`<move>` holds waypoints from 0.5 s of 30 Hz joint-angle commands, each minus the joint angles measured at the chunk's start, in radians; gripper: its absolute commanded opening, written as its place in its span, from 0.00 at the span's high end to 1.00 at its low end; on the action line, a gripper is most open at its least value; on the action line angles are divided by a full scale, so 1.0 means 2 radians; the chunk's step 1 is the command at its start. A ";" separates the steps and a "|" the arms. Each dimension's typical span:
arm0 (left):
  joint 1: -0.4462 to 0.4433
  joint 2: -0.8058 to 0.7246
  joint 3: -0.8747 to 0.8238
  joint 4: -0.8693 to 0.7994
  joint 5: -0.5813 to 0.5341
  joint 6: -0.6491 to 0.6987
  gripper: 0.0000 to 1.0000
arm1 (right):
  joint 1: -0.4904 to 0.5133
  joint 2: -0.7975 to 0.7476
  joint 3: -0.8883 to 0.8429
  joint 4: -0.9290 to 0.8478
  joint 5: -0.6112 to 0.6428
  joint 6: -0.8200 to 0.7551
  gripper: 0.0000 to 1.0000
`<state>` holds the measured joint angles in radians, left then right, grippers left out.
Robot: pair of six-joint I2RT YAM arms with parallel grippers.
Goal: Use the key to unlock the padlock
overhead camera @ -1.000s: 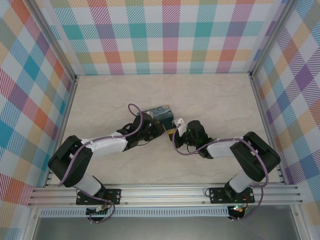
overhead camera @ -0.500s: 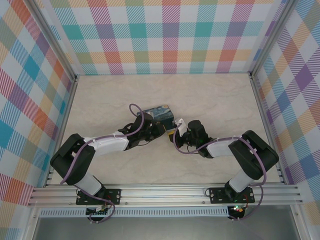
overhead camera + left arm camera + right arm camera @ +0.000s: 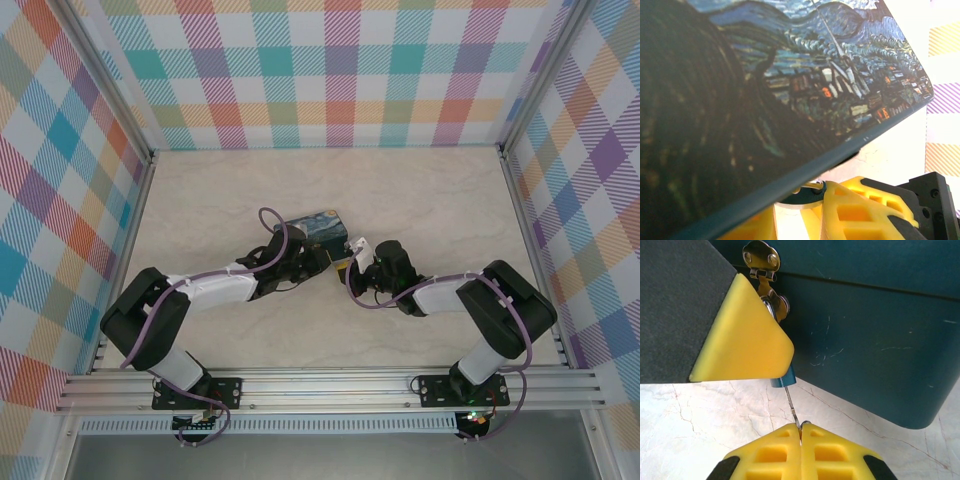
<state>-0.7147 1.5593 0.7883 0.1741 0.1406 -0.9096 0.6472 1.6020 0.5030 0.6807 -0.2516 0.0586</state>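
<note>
Largely hidden by a finger (image 3: 740, 340) of the left gripper (image 3: 320, 258) clamped on it, the padlock (image 3: 784, 379) sat just ahead of the right gripper (image 3: 800, 432), pinched shut on the key (image 3: 792, 407); both reached inward from opposite sides.

The top external camera hangs high above and behind the arm bases, looking steeply down on the whole desk (image 3: 430, 200) from far off. The left wrist camera looks forward over the left fingers (image 3: 865, 192), very near the painted tin (image 3: 765, 100), whose lid lies just beyond them. The right wrist camera looks forward over the right fingers (image 3: 770, 452), close up on the tin's dark side wall just beyond them. All three views share the tin. In the right wrist view, one left finger shows ahead and left of the right fingers.
</note>
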 commanded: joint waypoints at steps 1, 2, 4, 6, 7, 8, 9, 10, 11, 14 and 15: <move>-0.008 -0.024 0.012 -0.019 0.057 0.013 0.80 | -0.004 0.002 0.020 0.071 -0.006 -0.019 0.94; -0.008 -0.025 0.010 -0.020 0.057 0.013 0.80 | -0.003 0.003 0.019 0.075 -0.010 -0.022 0.94; -0.008 -0.028 0.010 -0.021 0.057 0.012 0.80 | -0.004 0.008 0.019 0.081 -0.014 -0.026 0.93; -0.007 -0.030 0.009 -0.020 0.056 0.012 0.80 | -0.004 0.014 0.021 0.084 -0.016 -0.027 0.93; -0.008 -0.030 0.010 -0.020 0.056 0.012 0.80 | -0.004 0.016 0.022 0.087 -0.018 -0.026 0.93; -0.008 -0.030 0.009 -0.020 0.057 0.012 0.80 | -0.003 0.017 0.021 0.089 -0.019 -0.024 0.93; -0.008 -0.030 0.010 -0.019 0.057 0.011 0.79 | -0.003 0.017 0.023 0.090 -0.025 -0.022 0.93; -0.008 -0.028 0.010 -0.018 0.057 0.011 0.79 | -0.003 0.018 0.024 0.089 -0.030 -0.020 0.93; -0.007 -0.028 0.009 -0.017 0.057 0.010 0.79 | -0.003 0.019 0.025 0.090 -0.035 -0.017 0.93; -0.008 -0.025 0.010 -0.016 0.059 0.010 0.79 | -0.003 0.020 0.026 0.093 -0.041 -0.014 0.93; -0.007 -0.025 0.010 -0.016 0.059 0.011 0.79 | -0.004 0.019 0.024 0.097 -0.038 -0.013 0.93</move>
<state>-0.7109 1.5322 0.7883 0.1329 0.1459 -0.9001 0.6456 1.6413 0.5034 0.7395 -0.3050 0.0338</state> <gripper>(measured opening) 0.206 0.070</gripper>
